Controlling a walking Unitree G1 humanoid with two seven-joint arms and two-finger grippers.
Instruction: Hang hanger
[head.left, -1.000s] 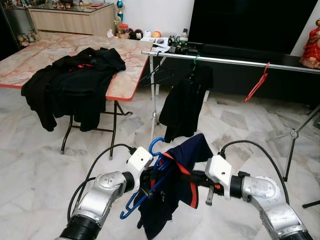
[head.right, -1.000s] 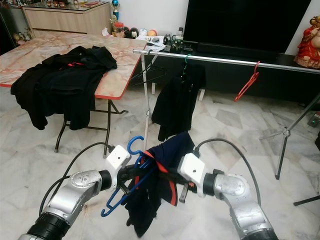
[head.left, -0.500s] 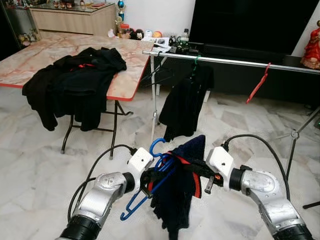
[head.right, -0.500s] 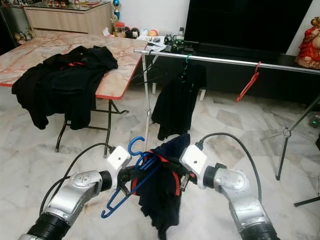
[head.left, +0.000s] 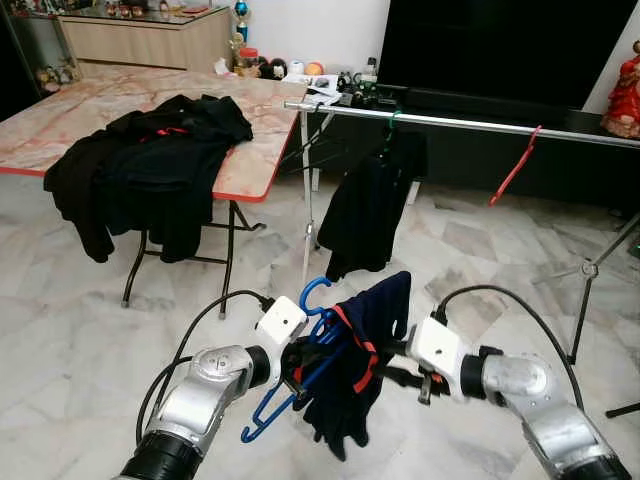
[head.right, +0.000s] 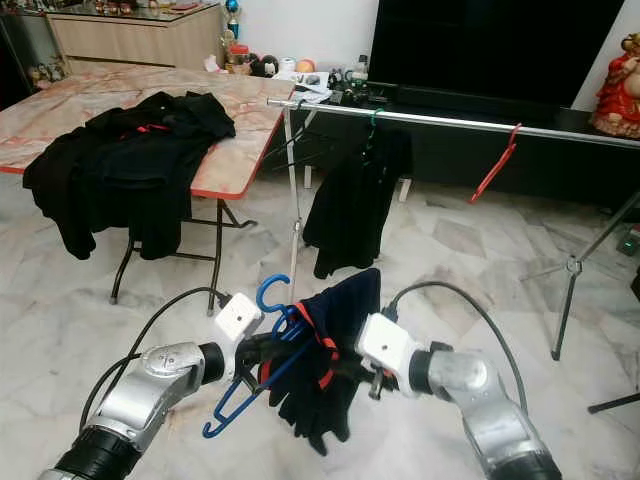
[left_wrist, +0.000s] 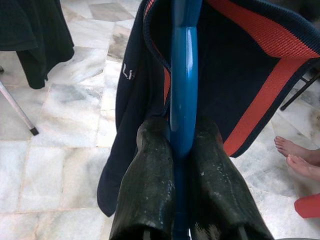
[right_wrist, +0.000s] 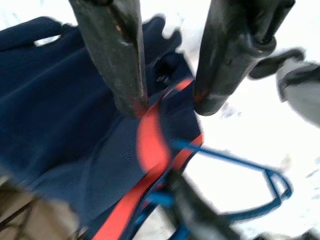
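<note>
A blue plastic hanger (head.left: 314, 291) is held low in front of me, my left gripper (head.left: 298, 366) shut on its bar (left_wrist: 184, 75). A navy garment with red trim (head.left: 372, 318) is draped over the hanger and hangs bunched below it. My right gripper (head.left: 393, 366) is just to the right of the cloth, its fingers (right_wrist: 114, 55) spread with the red trim (right_wrist: 150, 145) beyond their tips. Farther ahead runs a silver clothes rail (head.left: 480, 124). A black garment (head.left: 366, 208) on a green hanger and a bare red hanger (head.left: 513, 168) hang from it.
A folding table (head.left: 250, 170) at the left carries a heap of black clothes (head.left: 150, 170). A dark TV (head.left: 500, 50) stands behind the rail. A tripod leg (head.left: 590, 270) crosses the floor at the right. A person's bare feet (left_wrist: 295, 155) show in the left wrist view.
My right gripper has let go of the garment's collar and drawn down and back a little. The cloth now hangs shorter and bunched on the hanger. The left gripper holds still.
</note>
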